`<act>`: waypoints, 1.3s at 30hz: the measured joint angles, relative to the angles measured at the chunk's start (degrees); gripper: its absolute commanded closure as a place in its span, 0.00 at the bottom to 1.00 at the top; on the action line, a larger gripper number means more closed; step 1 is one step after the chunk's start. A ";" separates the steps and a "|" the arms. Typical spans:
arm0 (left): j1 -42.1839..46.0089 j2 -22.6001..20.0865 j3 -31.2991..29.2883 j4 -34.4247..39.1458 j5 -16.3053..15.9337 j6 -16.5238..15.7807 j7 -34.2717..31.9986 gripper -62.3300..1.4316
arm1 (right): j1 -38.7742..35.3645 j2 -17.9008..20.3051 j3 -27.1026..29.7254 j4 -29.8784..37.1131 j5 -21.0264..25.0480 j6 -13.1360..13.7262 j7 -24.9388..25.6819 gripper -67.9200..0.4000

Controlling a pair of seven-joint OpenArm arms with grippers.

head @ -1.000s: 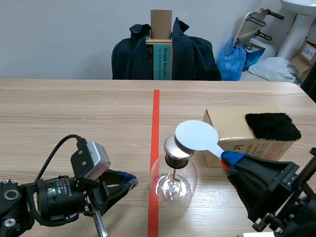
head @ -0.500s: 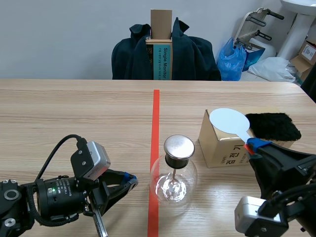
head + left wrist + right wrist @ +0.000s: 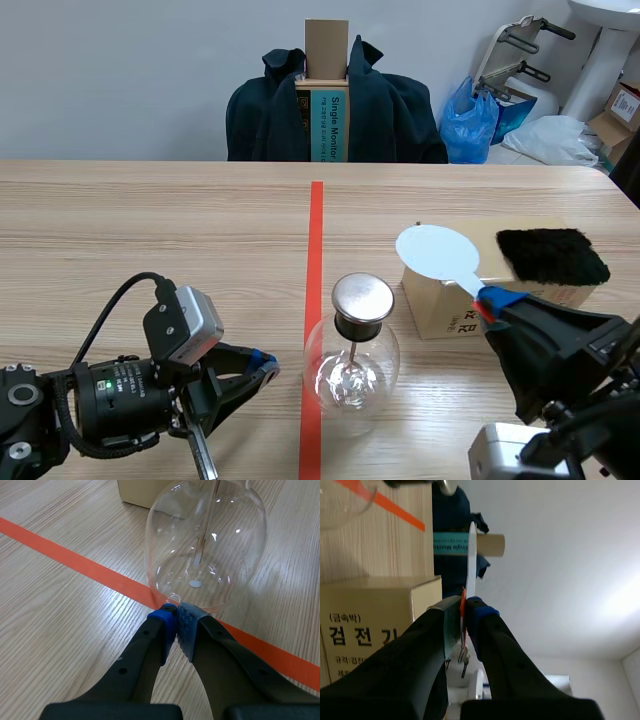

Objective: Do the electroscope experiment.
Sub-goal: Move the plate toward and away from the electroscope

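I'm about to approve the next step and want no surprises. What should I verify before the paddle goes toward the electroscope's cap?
1. Right gripper shut on the white paddle: ok.
2. Electroscope upright on the table, metal cap uncovered: ok.
3. Paddle disc apart from the cap, toward the cardboard box: ok.
4. Left gripper shut, empty, by the flask's base; touching the glass: cannot tell.
5. Paddle charged on the black fur: cannot tell.
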 measured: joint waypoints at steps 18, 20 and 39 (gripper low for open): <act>0.00 0.00 0.00 0.00 0.00 -0.02 0.00 0.94 | 0.02 0.00 0.00 1.29 -0.44 -0.17 13.94 0.98; 0.00 0.00 0.00 0.00 0.00 -0.02 0.00 0.94 | 0.02 0.00 0.00 1.29 -0.46 -0.17 14.86 0.98; 0.00 0.02 0.00 0.00 0.00 -0.02 0.00 0.94 | 0.02 0.00 0.00 1.29 -2.19 -0.17 13.99 0.98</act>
